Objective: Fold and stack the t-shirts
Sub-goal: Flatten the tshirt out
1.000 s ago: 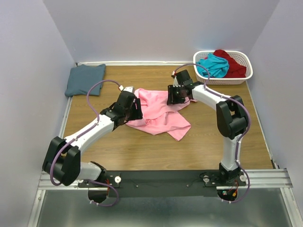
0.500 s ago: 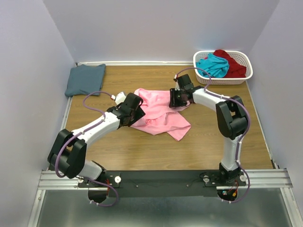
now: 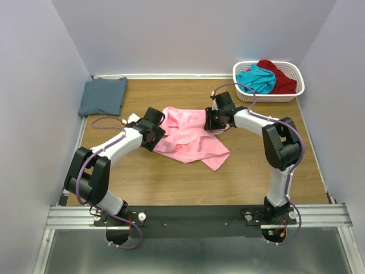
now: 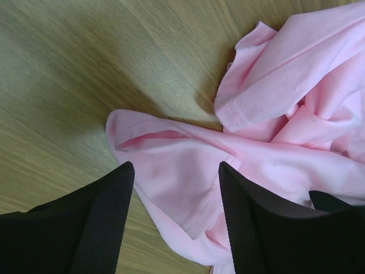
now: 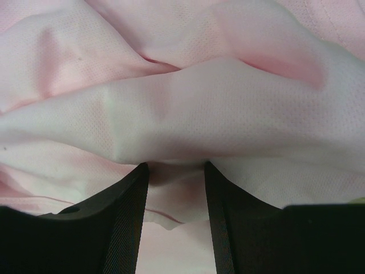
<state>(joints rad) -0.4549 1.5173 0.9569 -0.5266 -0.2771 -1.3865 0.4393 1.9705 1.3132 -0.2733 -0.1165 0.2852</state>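
The light pink t-shirt (image 3: 191,137) lies crumpled on the middle of the wooden table. My left gripper (image 3: 158,135) is at its left edge, open, with a hemmed pink fold (image 4: 171,165) lying between the jaws (image 4: 174,171). My right gripper (image 3: 214,125) is at the shirt's upper right edge, jaws apart and pushed into the pink cloth (image 5: 199,103), with a fold draped over the fingertips (image 5: 175,168). The slate blue-grey t-shirt (image 3: 102,96) lies folded at the back left. The teal t-shirt (image 3: 256,79) and dark red t-shirt (image 3: 280,77) sit in the basket.
The white slotted basket (image 3: 268,98) stands at the back right corner. Grey walls close in the table on the left, back and right. Bare wood (image 3: 171,177) shows in front of the pink shirt.
My left gripper has drawn back left to the shirt's left edge, its arm folding in. My right gripper has shifted slightly lower. The pink shirt's shape has barely changed.
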